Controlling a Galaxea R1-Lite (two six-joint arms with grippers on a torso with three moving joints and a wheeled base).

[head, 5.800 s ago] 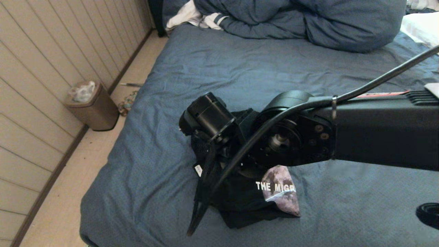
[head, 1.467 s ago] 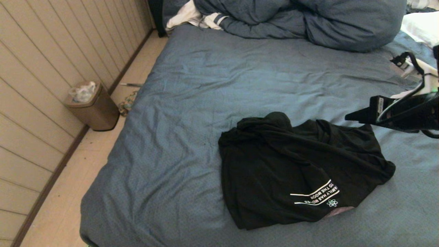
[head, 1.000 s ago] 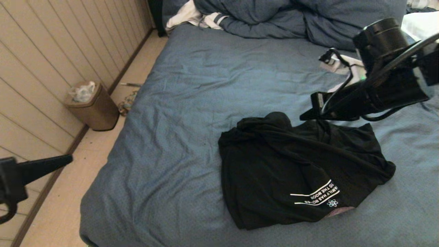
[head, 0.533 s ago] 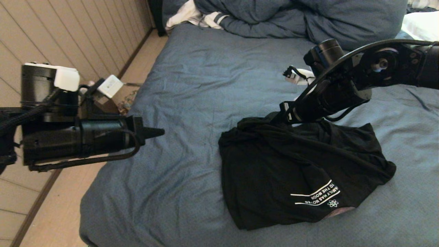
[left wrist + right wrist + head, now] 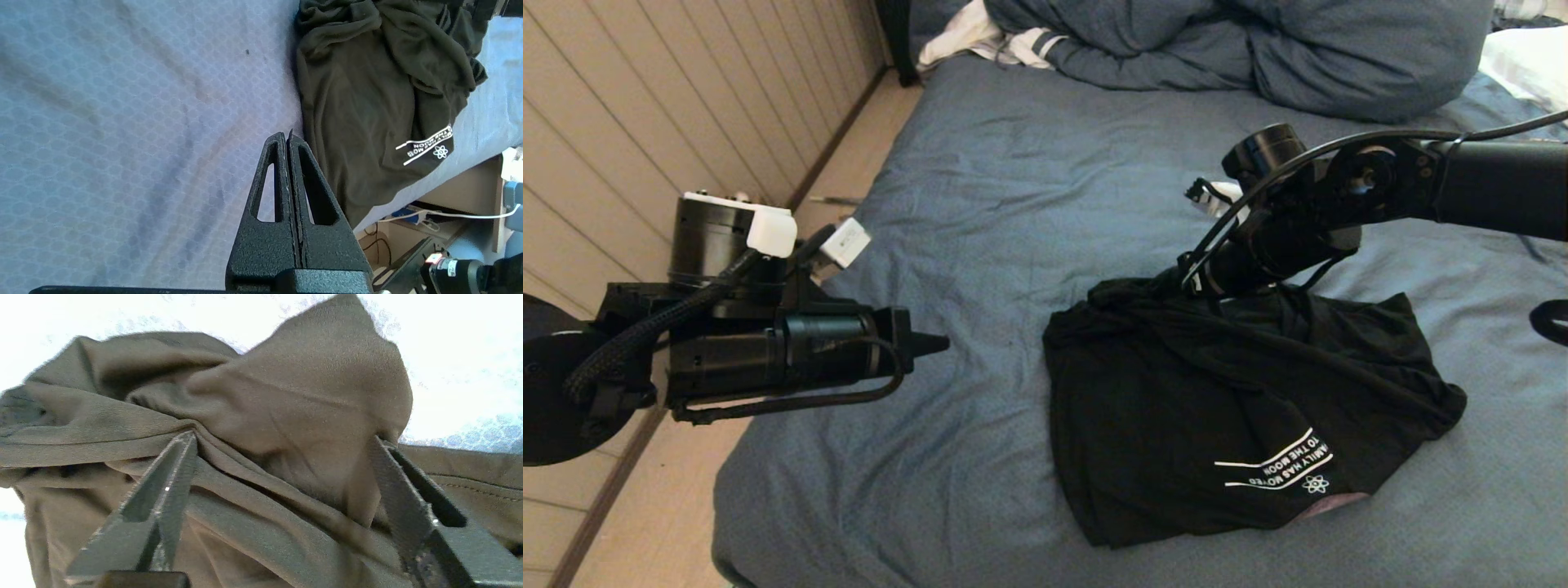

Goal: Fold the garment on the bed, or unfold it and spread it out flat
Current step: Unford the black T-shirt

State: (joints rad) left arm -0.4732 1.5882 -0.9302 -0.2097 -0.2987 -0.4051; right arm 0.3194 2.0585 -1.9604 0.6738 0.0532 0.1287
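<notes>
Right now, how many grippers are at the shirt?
1. The right gripper, jaws open, straddles a fold at the black T-shirt's far edge. The left gripper, jaws shut, is over bare sheet beside it.

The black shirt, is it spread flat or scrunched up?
Scrunched up. The black shirt lies bunched on the bed, with thick folds and creases.

The right pincer (image 5: 282,457) stands wide apart, its two dark ribbed fingers (image 5: 163,506) reaching into the folds of the garment (image 5: 286,416). Between them rises a bunched hump of cloth, peaked at its top and creased along several long ridges (a stitched hem shows past one finger). One fingertip touches a fold where the ridges gather; the other lies against the hump's flank. Behind the cloth, the bed (image 5: 461,428) shows as a pale, washed-out surface with a faint patterned weave.
</notes>
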